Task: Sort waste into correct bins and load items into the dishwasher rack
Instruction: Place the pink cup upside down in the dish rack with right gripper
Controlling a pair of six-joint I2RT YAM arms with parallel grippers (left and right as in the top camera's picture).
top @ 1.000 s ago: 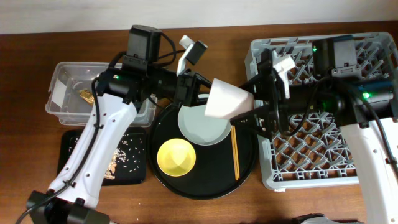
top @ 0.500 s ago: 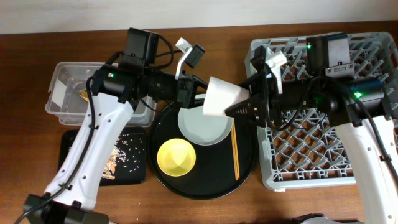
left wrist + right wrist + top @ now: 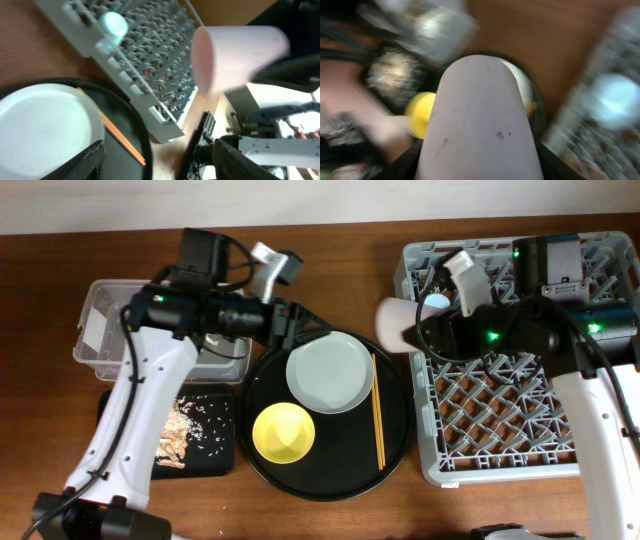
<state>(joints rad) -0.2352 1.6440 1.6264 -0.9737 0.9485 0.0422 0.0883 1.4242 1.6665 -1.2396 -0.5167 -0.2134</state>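
One second earlier both grippers had met over the round black tray. Now the left gripper had drawn back toward 9 o'clock, its fingers spread and empty near the pale plate. So the pink cup had changed hands. The right gripper alone pinched it, just at the 9 o'clock wall of the grey rack. The cup lay sideways, long axis running 9 to 3, free end toward 9; mouth or base, I couldn't tell. Racking it near the light-blue cup looked next.

No legible text; the white label is unreadable
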